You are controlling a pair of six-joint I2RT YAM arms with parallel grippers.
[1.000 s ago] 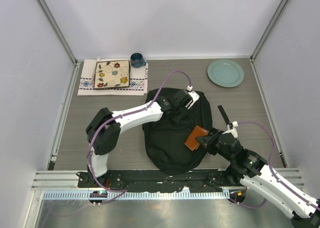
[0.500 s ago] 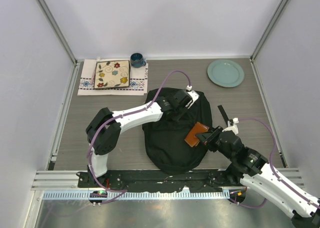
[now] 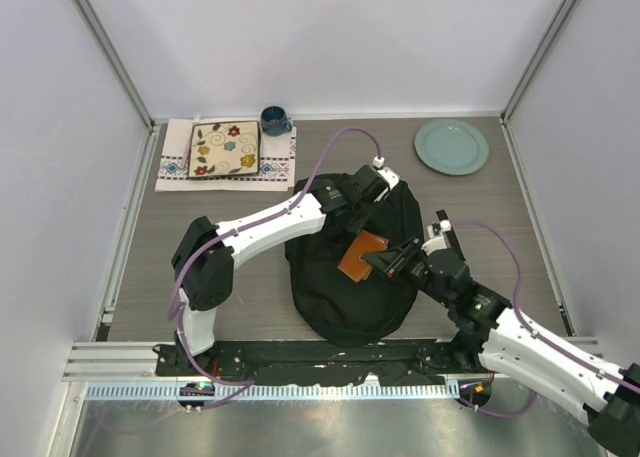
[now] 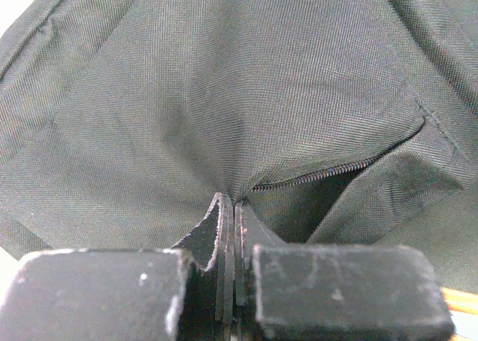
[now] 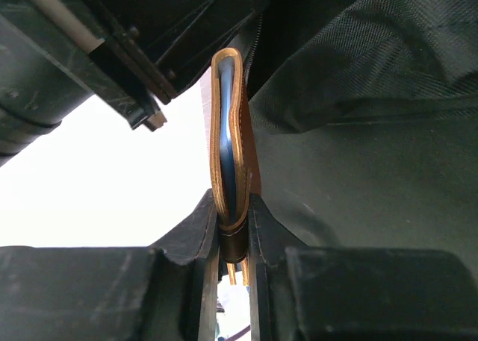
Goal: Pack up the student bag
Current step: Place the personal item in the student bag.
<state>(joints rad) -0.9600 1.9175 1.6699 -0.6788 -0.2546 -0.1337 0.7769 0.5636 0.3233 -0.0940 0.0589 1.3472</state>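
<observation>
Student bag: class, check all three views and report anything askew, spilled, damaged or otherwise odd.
Nothing is spilled or damaged. The student bag is bunched only where the left fingers pinch its fabric beside a part-open zip. The right fingers hold a brown wallet roughly flat above it.

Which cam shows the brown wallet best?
Top external: the brown wallet shows its flat face over the student bag. Right wrist sees only its edge, clamped in the right gripper. Left wrist: maybe an orange sliver.

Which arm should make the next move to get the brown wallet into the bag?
Right: the right gripper clamps the brown wallet beside the zipper opening; the left gripper is busy pinching the student bag fabric.
</observation>
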